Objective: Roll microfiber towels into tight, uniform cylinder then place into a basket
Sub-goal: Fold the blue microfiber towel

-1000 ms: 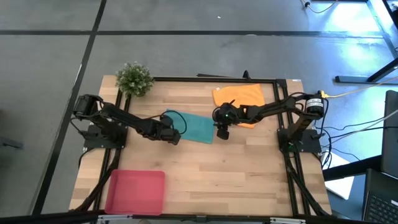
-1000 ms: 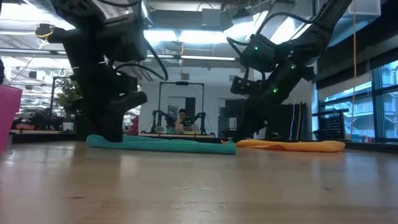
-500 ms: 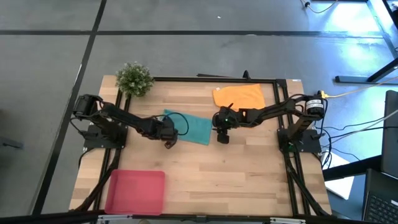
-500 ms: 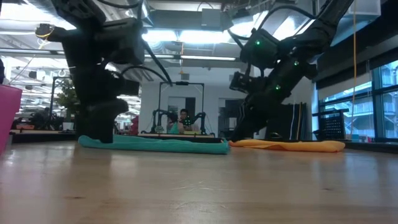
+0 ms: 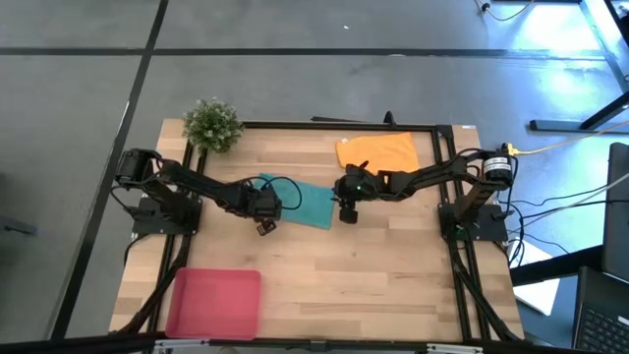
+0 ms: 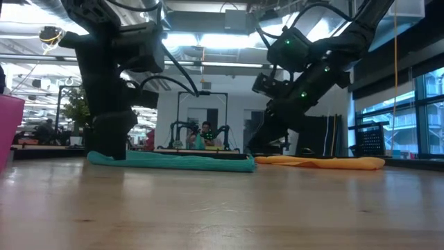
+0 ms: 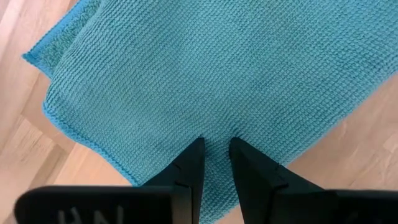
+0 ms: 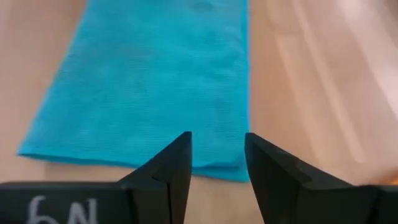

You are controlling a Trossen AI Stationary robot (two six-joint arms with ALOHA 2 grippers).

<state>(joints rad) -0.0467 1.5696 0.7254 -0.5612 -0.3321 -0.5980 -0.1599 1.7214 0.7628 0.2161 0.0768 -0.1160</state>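
Teal towel (image 5: 307, 201) flat on counter (image 5: 393, 265). Left hand (image 7: 214, 146) narrow, tips pressing cloth at its 9 o'clock end; right hand (image 8: 216, 144) part-open over 3 o'clock edge. Pinch corners evenly before rolling.

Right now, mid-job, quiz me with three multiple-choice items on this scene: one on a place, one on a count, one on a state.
1. Where is the red-pink basket?
A. front-left of the table
B. beside the potted plant
C. under the orange towel

2. How many towels are on the table?
A. one
B. two
C. three

3. How does the teal towel lie?
A. rolled tight
B. in the basket
C. flat, unrolled

Key: 1 A, the high view shows it by the left arm's front corner. 2 B, the teal one and the orange towel. 3 C, both wrist views show it spread flat on the wood.
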